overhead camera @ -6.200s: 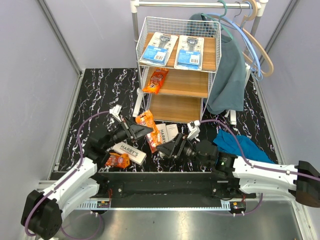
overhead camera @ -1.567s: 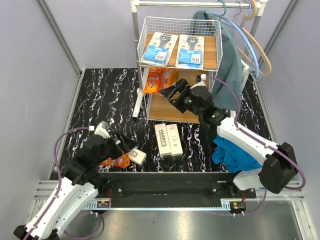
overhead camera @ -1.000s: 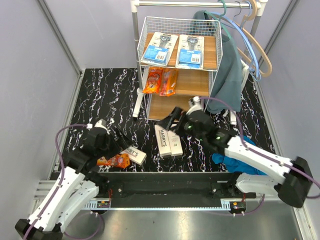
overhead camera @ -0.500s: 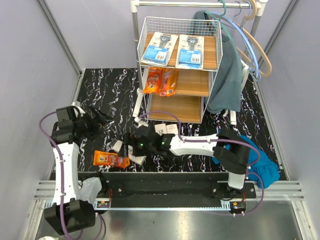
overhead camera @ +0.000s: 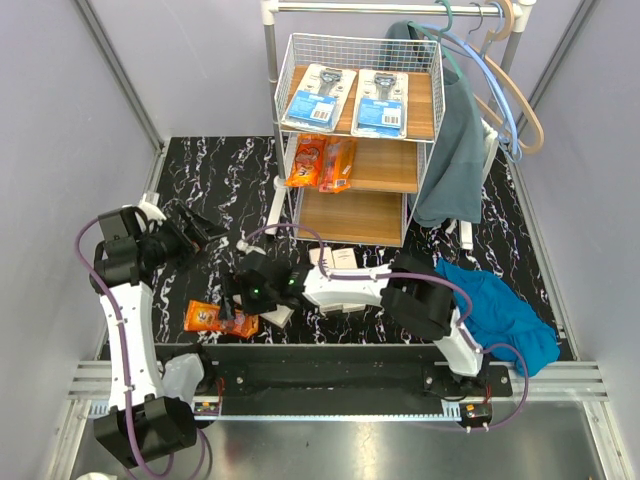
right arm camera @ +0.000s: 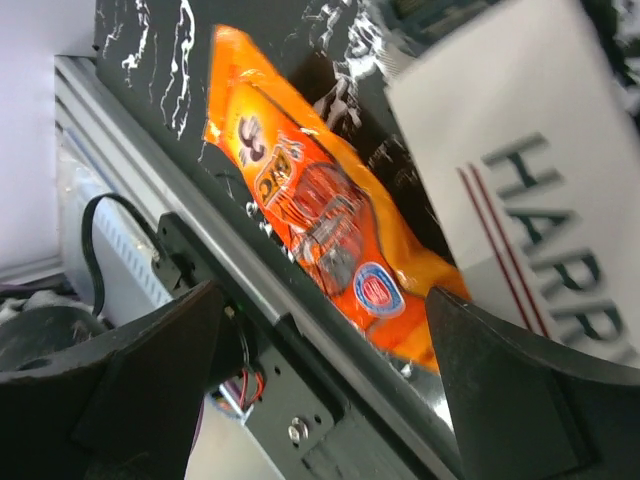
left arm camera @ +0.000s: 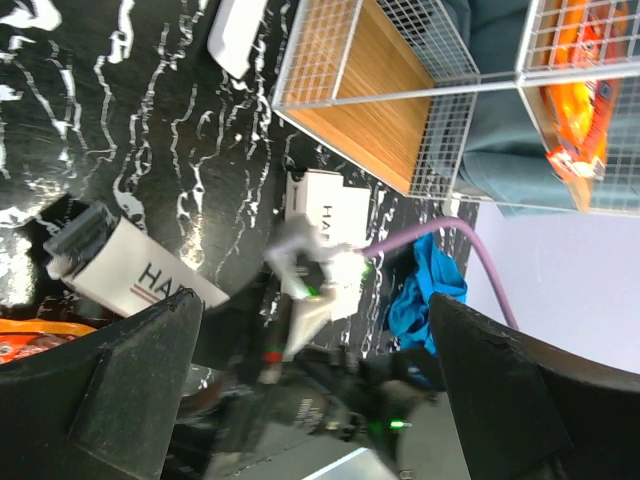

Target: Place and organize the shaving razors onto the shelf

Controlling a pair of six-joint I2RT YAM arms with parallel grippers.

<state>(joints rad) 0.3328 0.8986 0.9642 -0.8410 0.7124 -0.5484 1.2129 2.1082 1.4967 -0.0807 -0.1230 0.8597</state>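
Observation:
The shelf (overhead camera: pixel 418 150) holds two blue-and-white blister cards (overhead camera: pixel 318 95) on its top board and two orange bags (overhead camera: pixel 322 162) on the middle board; the bottom board is bare. One orange bag (overhead camera: pixel 212 318) lies at the table's front left, beside a white HARRY'S box (overhead camera: pixel 277 313). Two more HARRY'S boxes (overhead camera: pixel 345 258) lie before the shelf, partly under the right arm. My right gripper (overhead camera: pixel 238 300) hangs open just above the orange bag (right arm camera: pixel 320 230) and the box (right arm camera: pixel 530 190), holding nothing. My left gripper (overhead camera: pixel 200 225) is raised at the left, open and empty.
A blue cloth (overhead camera: pixel 500 310) lies at the front right. A teal garment (overhead camera: pixel 455 150) and hangers (overhead camera: pixel 510 100) hang from the white clothes rail (overhead camera: pixel 270 40) beside the shelf. A white bar (overhead camera: pixel 275 205) lies left of the shelf's foot. The metal table edge (right arm camera: pixel 300 400) runs just below the bag.
My right arm swung from the shelf front across to the front left, over the orange bag, its jaws widening slightly. My left arm moved away to the far left.

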